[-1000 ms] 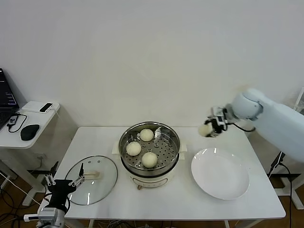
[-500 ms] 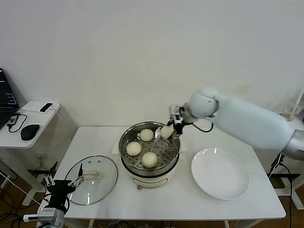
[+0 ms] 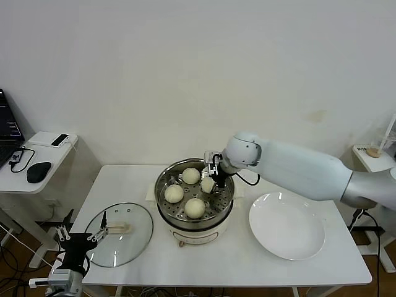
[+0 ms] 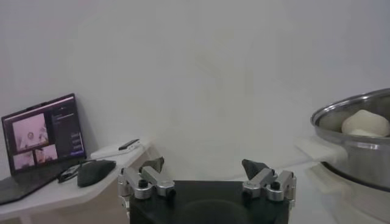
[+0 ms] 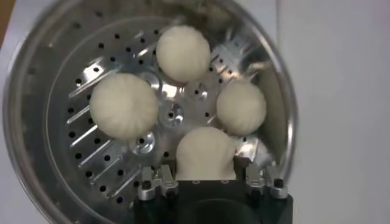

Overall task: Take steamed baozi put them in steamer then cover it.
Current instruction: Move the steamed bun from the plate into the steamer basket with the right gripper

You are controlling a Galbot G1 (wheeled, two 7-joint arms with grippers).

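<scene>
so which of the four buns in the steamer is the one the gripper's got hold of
The baozi between the right gripper's fingers, on the steamer's right side in the head view; the other three sit free.

The right hand (image 5: 207, 176) hangs directly over the steamer (image 5: 36, 79), its fingers (image 5: 159, 179) closed on one steamed baozi (image 5: 206, 155) just above the perforated tray (image 5: 91, 152). Three more baozi sit on that tray, spaced around its centre. Pale bench (image 5: 341, 91) shows beside the pot.
</scene>
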